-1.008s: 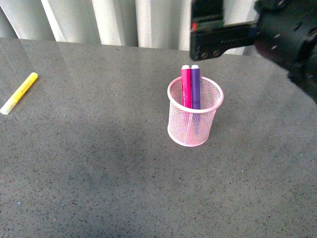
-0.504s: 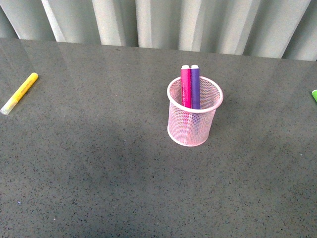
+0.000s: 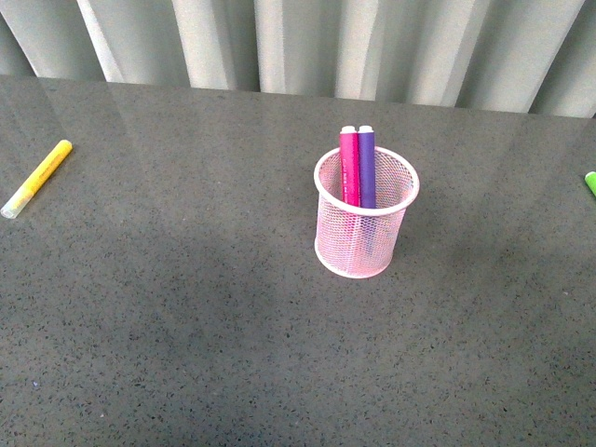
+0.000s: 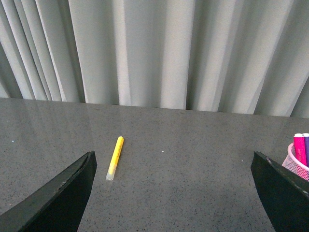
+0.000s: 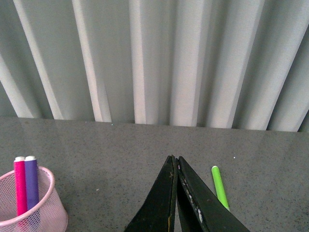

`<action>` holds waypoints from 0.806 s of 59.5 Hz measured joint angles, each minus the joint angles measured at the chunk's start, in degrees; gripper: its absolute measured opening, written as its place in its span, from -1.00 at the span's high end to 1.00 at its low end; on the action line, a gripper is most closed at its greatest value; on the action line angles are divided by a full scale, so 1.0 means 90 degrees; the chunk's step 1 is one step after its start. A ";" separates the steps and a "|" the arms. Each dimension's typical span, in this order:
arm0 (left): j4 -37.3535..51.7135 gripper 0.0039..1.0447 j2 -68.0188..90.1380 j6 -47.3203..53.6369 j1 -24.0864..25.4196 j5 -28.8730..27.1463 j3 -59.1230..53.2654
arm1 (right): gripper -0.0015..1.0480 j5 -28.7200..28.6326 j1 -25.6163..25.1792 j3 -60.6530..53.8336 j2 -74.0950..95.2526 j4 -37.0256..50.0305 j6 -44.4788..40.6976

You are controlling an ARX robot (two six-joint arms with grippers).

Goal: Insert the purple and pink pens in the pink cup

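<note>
The pink cup [image 3: 365, 228] stands upright in the middle of the grey table. The pink pen [image 3: 349, 168] and the purple pen [image 3: 367, 168] stand side by side inside it, ends poking above the rim. No arm shows in the front view. In the left wrist view my left gripper [image 4: 174, 181] is open and empty, with the cup [image 4: 298, 166] beyond one finger. In the right wrist view my right gripper [image 5: 175, 162] is shut and empty; the cup [image 5: 34, 205] with both pens stands off to one side.
A yellow marker [image 3: 35, 177] lies at the far left of the table, also in the left wrist view [image 4: 115, 157]. A green marker [image 3: 590, 182] lies at the right edge, also beside my right gripper [image 5: 220, 187]. Grey curtains hang behind the table.
Two seconds ago a black arm was above the cup at the upper right of the front view. It has pulled out of that view. The cup and pens have not moved.
</note>
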 joint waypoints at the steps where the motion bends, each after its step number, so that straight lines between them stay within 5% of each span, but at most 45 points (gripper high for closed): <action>1: 0.0000 -0.88 0.0000 0.0000 0.0000 0.0000 0.0000 | 0.94 -0.0046 -0.0029 -0.0034 -0.0160 -0.0114 0.0000; 11: 0.0000 -0.88 0.0000 0.0000 0.0000 0.0000 0.0000 | 0.94 -0.0605 -0.0634 -0.0245 -0.1382 -0.1115 0.0000; 48: 0.0000 -0.88 0.0000 0.0000 0.0000 0.0000 0.0000 | 0.94 -0.0644 -0.0653 -0.0279 -0.4184 -0.3662 0.0000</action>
